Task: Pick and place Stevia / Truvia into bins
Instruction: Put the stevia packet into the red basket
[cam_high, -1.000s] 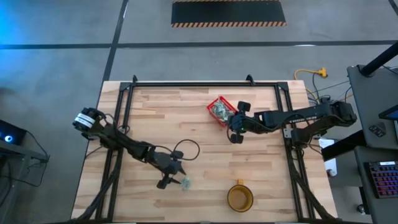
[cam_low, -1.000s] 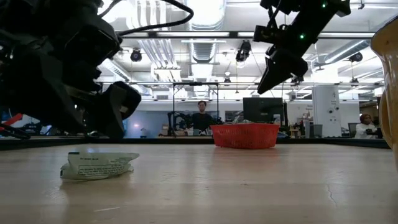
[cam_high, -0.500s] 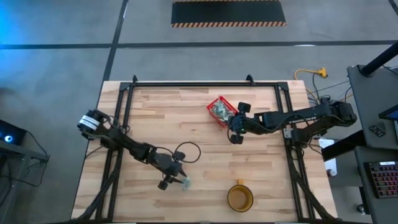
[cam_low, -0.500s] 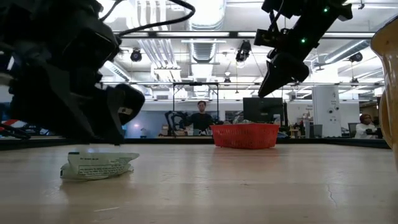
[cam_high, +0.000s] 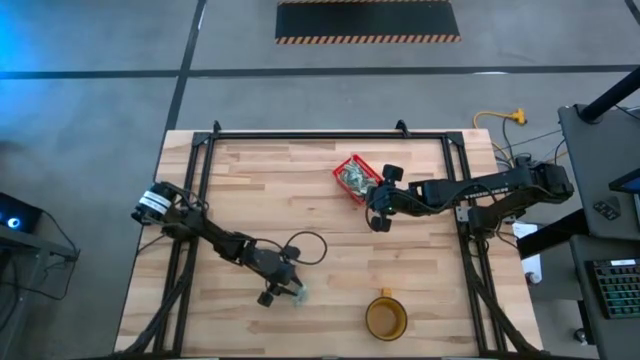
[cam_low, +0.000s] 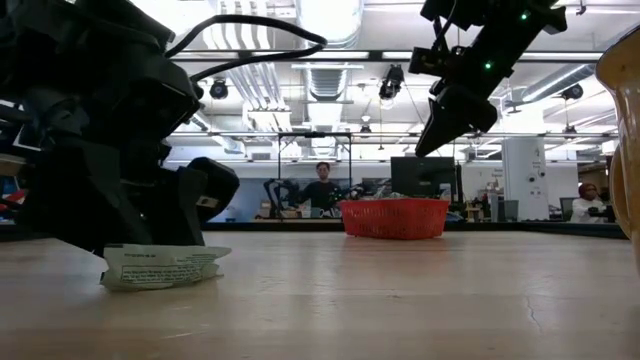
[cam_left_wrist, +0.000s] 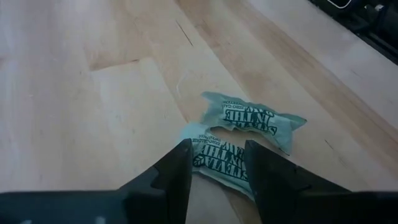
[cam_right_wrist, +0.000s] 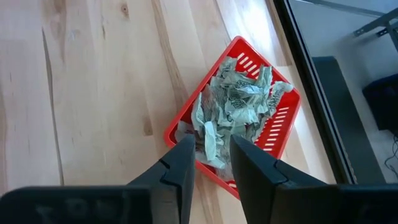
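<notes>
Two pale green Stevia sachets lie side by side on the wood near the table's front: the farther one (cam_left_wrist: 255, 118) and the nearer one (cam_left_wrist: 214, 158), seen from the side as a crumpled packet (cam_low: 165, 268). My left gripper (cam_left_wrist: 216, 148) (cam_high: 292, 289) is down over the nearer sachet, with a fingertip at each side of it. The red bin (cam_high: 355, 178) (cam_right_wrist: 289, 118) at the far middle holds a heap of sachets (cam_right_wrist: 239, 99). My right gripper (cam_right_wrist: 211, 152) (cam_high: 372, 197) hangs high beside the bin, slightly open, with nothing between its fingers. My left gripper comes at the nearer sachet slanting down from the table's left. One fingertip (cam_left_wrist: 180, 158) stands at the sachet's corner (cam_left_wrist: 189, 134), and the other finger (cam_left_wrist: 258, 165) covers its far part. The sachet lies flat on the table. Whether it is pinched, I cannot tell.
An amber cup (cam_high: 385, 318) stands near the front edge, right of the sachets. A black cable loop (cam_high: 305, 247) arcs over the left arm. Black frame rails (cam_high: 200, 200) run along the table's sides. People show in the room behind, in the low view.
My left gripper has sunk onto the sachets near the front edge, and in the low view its dark body now reaches the packet's top. My right gripper has kept still beside the bin.
</notes>
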